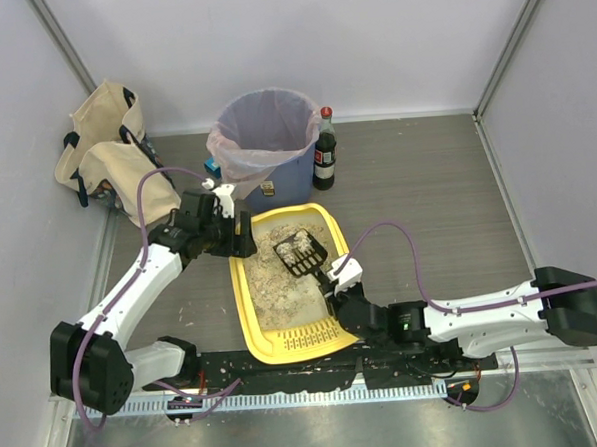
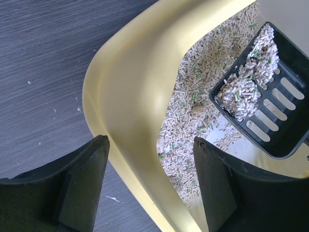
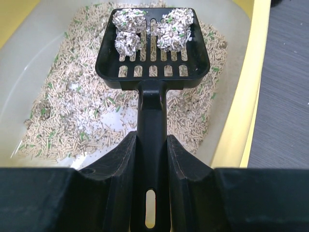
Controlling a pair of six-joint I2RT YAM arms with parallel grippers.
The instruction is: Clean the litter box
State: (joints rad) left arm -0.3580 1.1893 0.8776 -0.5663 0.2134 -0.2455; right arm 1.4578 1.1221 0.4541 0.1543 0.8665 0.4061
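Observation:
The yellow litter box (image 1: 240, 312) lies on the floor between the arms, with beige pellets spread inside. My right gripper (image 1: 334, 287) is shut on the handle of a black slotted scoop (image 1: 302, 251). The scoop hangs level over the pellets and carries three pale clumps (image 3: 174, 29). In the right wrist view my right gripper (image 3: 151, 137) has both fingers pressed against the scoop (image 3: 152, 82) handle. My left gripper (image 1: 241, 234) is at the box's far left corner. Seen from the left wrist, that gripper (image 2: 150, 140) is open and straddles the yellow rim (image 2: 130, 96) without touching it. The scoop (image 2: 294, 128) shows at the right.
A round blue bin (image 1: 264, 135) with a clear liner stands just behind the box. A dark bottle (image 1: 324, 152) with a red cap is beside it on the right. A beige tote bag (image 1: 110, 153) sits in the far left corner. Stray pellets dot the floor (image 1: 198, 314) left of the box.

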